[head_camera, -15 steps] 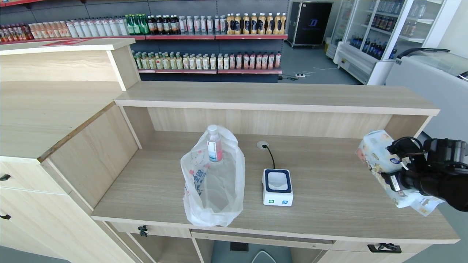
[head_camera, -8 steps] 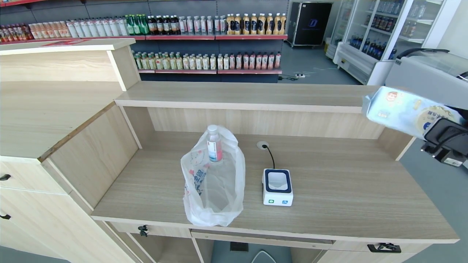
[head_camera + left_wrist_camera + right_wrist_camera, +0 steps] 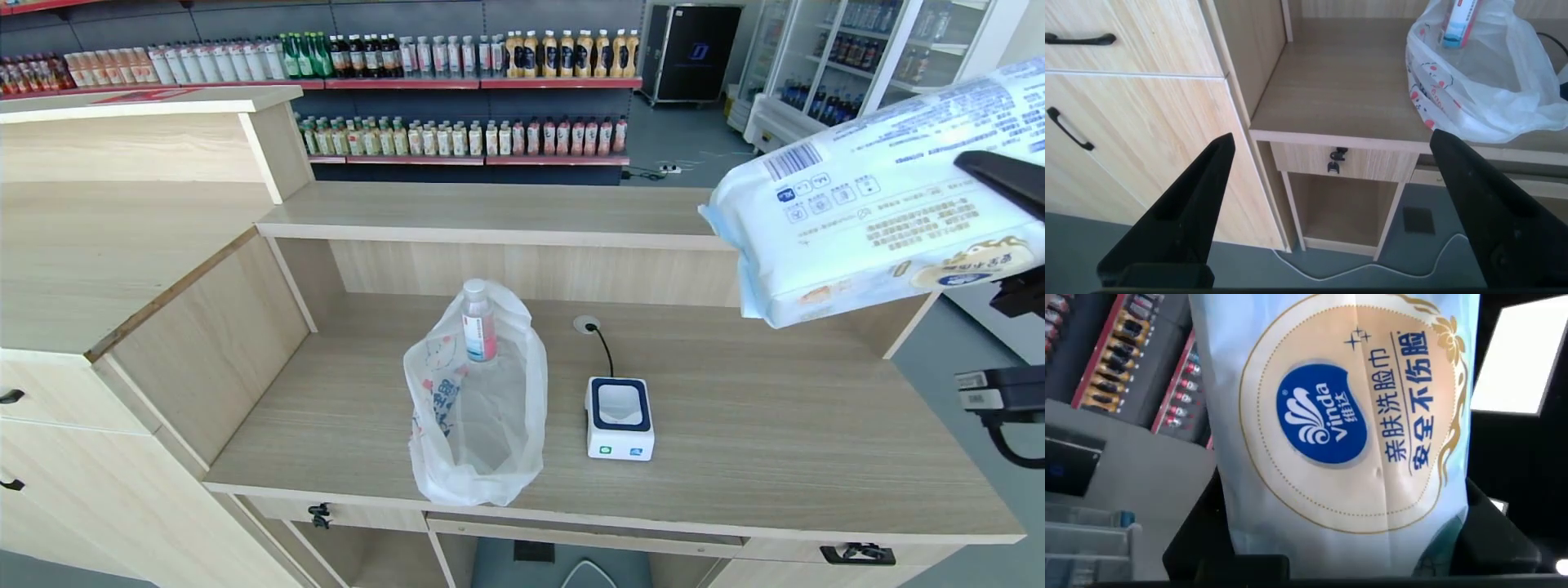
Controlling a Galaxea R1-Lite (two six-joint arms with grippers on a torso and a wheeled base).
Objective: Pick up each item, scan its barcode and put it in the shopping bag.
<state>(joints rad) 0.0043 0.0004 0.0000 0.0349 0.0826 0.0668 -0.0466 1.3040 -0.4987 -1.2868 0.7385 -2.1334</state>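
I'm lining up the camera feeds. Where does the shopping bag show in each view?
Head view: shopping bag stands on the counter, left of the scanner.
Left wrist view: shopping bag near the counter's front edge, beyond the open left gripper.
Right wrist view: not in it; the held tissue pack faces the lens.
Shared landmark: the bottle standing in the bag.

My left end effector (image 3: 1327, 214) has black wedge fingers (image 3: 1176, 216); my right end effector (image 3: 1012, 237) bears a white label (image 3: 986, 399) and a black cable (image 3: 1008, 445).
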